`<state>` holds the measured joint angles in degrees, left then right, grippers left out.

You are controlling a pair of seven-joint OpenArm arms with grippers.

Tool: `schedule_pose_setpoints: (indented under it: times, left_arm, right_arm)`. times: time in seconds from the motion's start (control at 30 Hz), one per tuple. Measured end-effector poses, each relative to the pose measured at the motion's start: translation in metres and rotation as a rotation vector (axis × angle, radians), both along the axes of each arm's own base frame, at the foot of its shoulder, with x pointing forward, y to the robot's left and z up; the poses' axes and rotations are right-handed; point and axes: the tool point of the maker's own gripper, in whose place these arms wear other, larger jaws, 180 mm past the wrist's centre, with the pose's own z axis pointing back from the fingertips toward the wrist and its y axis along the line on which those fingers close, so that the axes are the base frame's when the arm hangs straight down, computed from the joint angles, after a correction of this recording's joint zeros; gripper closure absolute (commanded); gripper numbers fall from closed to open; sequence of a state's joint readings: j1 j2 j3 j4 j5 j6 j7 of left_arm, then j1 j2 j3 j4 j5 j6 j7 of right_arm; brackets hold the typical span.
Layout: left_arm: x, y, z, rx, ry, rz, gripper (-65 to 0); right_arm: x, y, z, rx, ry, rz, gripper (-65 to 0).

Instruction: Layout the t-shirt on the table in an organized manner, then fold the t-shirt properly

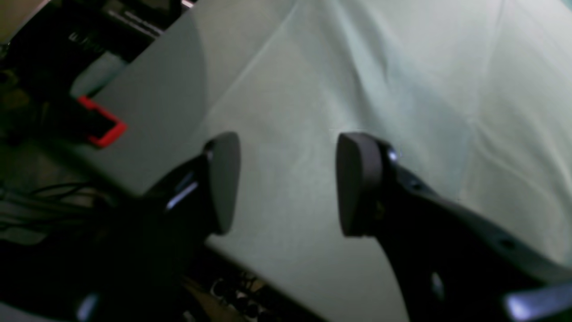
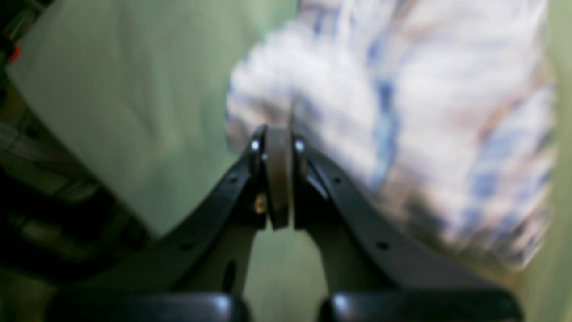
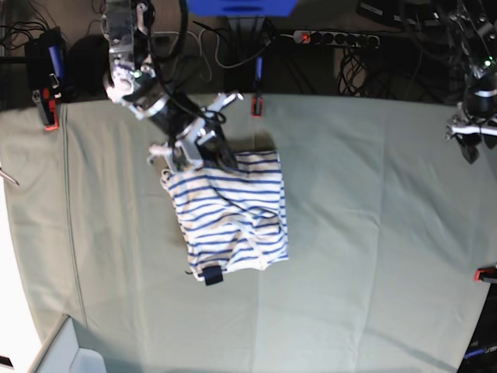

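- T-shirt [image 3: 231, 214]: white with thin blue stripes, lying left of centre in the base view, bunched and folded over itself into a rough rectangle, not spread flat.
- A small dark tag [image 3: 212, 276] sticks out at the shirt's lower left edge.
- Table [image 3: 373, 233]: covered in pale grey-green cloth with soft creases; it fills most of the base view, with much bare cloth to the right of and below the shirt.
- Right gripper [image 3: 185, 152]: reaches in from the upper left of the base view and sits at the shirt's upper left corner.
- In the right wrist view its jaws are pressed together, the striped fabric [image 2: 402, 134] starting right at their tips; the view is too blurred to show whether any fabric is pinched between them.
- Left gripper [image 1: 286, 183]: jaws stand apart with nothing between them, only bare table cloth beneath, near the table's edge.
- In the base view that arm sits at the far right edge, well apart from the shirt.
- Red clamps [image 3: 255, 103] grip the table's edges; one [image 1: 102, 121] shows at the left of the left wrist view.
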<state>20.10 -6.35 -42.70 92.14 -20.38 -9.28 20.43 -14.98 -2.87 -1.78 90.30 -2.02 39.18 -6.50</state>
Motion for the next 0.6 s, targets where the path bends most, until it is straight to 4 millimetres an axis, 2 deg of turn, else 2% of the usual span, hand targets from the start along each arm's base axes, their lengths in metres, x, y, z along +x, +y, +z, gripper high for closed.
schedule_pose_setpoints:
  times: [0.1, 0.2, 0.33, 0.43, 0.6]
  left_arm:
    - [0.002, -0.001, 0.001, 0.001, -0.002, -0.005, -33.6]
    - [0.002, 0.000, 0.001, 0.003, -0.002, -0.006, -33.6]
    - [-0.002, 0.000, -0.001, 0.005, 0.010, -0.003, -33.6]
    - [-0.002, 0.001, -0.002, 0.005, 0.011, -0.002, -33.6]
    - [-0.002, 0.001, -0.003, 0.003, 0.016, -0.002, -33.6]
  right_arm:
    - [0.032, 0.002, 0.000, -0.043, 0.000, 0.016, 0.0]
    - [0.057, 0.012, -0.011, -0.013, 0.034, 0.020, 0.0]
    - [0.053, 0.021, -0.060, 0.004, 0.182, 0.039, 0.0]
    - [0.053, 0.027, -0.074, 0.117, 0.193, 0.001, 0.0]
    - [0.057, 0.029, -0.085, 0.246, 0.200, -0.048, 0.0]
